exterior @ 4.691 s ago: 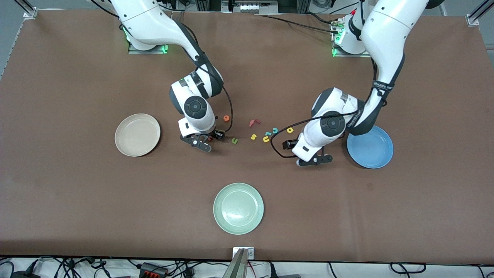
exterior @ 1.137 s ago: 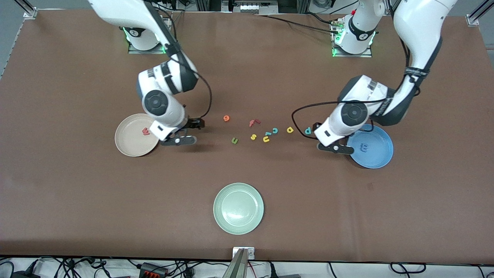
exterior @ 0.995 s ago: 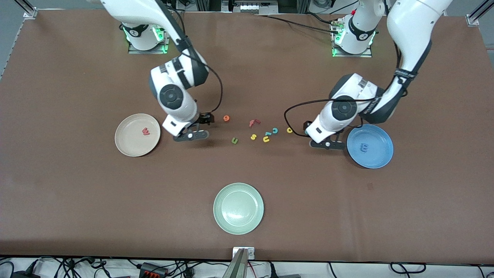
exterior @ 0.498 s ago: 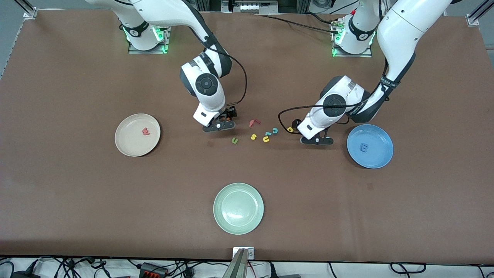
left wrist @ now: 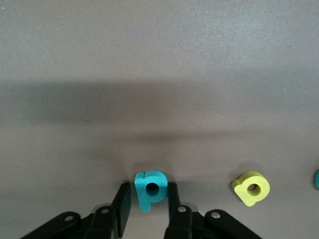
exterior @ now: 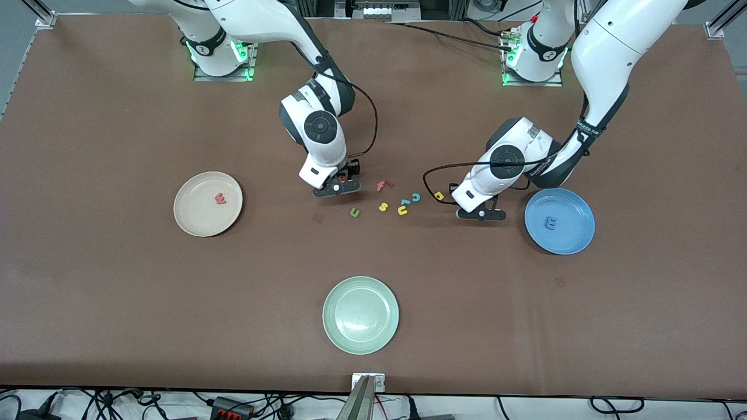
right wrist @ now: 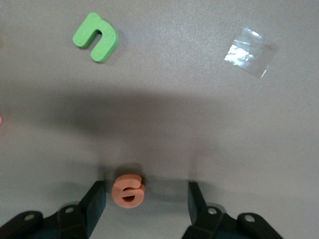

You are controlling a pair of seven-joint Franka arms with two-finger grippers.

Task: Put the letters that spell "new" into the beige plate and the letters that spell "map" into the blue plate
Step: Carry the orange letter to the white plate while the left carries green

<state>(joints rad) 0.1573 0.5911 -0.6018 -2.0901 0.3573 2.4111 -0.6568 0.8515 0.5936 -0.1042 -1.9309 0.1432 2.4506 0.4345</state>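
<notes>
both arms down among the loose letters at table centre, each straddling its next pick. left gripper [left wrist: 148, 209] is low on the mat with its fingers drawn in close to the teal "p" [left wrist: 149, 189]; one finger looks to touch it and a thin gap shows at the other, so not yet a firm hold by my reading. the "p" lies flat, small foam piece with a round hole in the bowl; yellow "a" [left wrist: 251, 187] sits just beside it, outside the fingers. right gripper [right wrist: 145, 204] has its fingers spread wide with the orange "e" [right wrist: 128, 190] lying flat between them, nearer one finger, neither touching. green "n" [right wrist: 95, 37] lies free near the 11 o'clock corner of the right wrist view. red-pink "w" [exterior: 220, 198] rests in the beige plate [exterior: 195, 219], blue "m" [exterior: 550, 222] in the blue plate [exterior: 575, 233]; so one letter of each word placed, two to go.
</notes>
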